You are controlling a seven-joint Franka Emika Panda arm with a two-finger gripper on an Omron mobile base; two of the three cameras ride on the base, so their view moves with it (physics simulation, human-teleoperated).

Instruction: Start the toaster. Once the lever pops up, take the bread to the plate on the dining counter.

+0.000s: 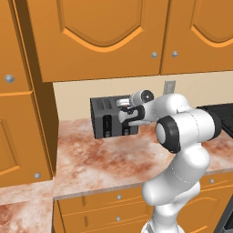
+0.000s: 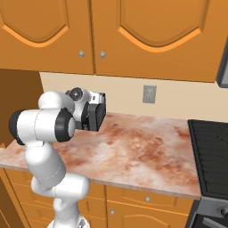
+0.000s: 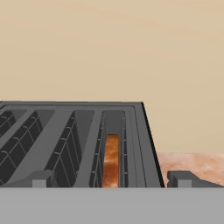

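Observation:
The dark grey toaster [image 1: 107, 119] stands against the wall on the marbled kitchen counter [image 1: 104, 159]; in the right base view the arm hides most of the toaster [image 2: 99, 115]. My gripper [image 1: 130, 113] hovers at its front right top corner. In the hand view the toaster [image 3: 65, 140] shows its slots from above. The bread [image 3: 111, 159], a brown slice, sits low in the rightmost slot. My gripper [image 3: 113, 180] is open, its fingertips [image 3: 41, 179] set wide apart with nothing between them. The plate and the dining counter are out of view.
Orange wall cabinets [image 1: 104, 36] hang low over the toaster. A tall cabinet side [image 1: 43, 123] closes the counter on the left. A black stove [image 2: 209, 151] lies at the right end, and a wall outlet [image 2: 149, 94] sits above the counter.

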